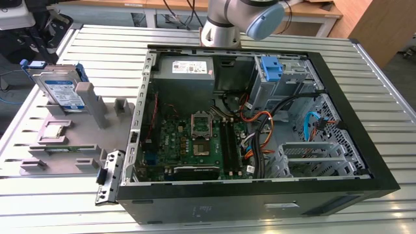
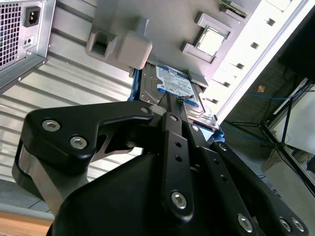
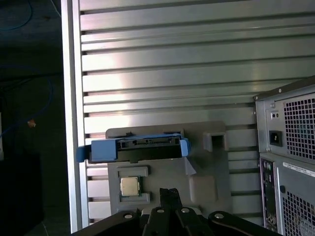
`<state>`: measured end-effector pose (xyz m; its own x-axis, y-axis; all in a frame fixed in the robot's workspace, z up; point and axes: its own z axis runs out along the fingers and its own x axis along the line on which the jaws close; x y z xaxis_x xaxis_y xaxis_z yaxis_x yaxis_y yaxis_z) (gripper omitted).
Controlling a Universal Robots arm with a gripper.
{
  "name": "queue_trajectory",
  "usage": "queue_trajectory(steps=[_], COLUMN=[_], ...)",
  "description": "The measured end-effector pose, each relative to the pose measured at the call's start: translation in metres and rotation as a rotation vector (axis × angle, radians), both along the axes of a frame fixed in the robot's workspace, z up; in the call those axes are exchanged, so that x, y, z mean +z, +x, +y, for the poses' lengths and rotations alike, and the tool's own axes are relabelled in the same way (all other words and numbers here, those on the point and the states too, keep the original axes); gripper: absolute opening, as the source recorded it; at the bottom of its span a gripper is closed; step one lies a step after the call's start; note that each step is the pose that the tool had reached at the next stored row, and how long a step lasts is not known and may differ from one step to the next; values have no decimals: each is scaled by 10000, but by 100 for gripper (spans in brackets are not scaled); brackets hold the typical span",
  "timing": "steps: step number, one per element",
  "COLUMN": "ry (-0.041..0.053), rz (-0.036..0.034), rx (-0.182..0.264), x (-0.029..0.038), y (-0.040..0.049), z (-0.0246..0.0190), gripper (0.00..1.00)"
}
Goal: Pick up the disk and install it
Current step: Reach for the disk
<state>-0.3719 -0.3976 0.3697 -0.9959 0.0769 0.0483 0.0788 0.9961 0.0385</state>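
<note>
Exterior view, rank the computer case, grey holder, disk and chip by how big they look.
Largest to smallest:
1. computer case
2. grey holder
3. disk, standing on edge in the holder
4. chip

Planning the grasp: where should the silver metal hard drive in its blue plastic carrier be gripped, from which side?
Probably pinch the upper edge of the silver hard drive across its flat faces, from above: it stands on edge in the grey plastic holder.
</note>
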Motion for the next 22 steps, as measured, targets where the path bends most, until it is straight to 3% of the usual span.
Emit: queue_trajectory(steps=[4, 22], ry=[1, 0], rz=[-78, -106], rx=[12, 13], x=[-16, -84], y=[-26, -197], z=[0, 29], gripper=[11, 11])
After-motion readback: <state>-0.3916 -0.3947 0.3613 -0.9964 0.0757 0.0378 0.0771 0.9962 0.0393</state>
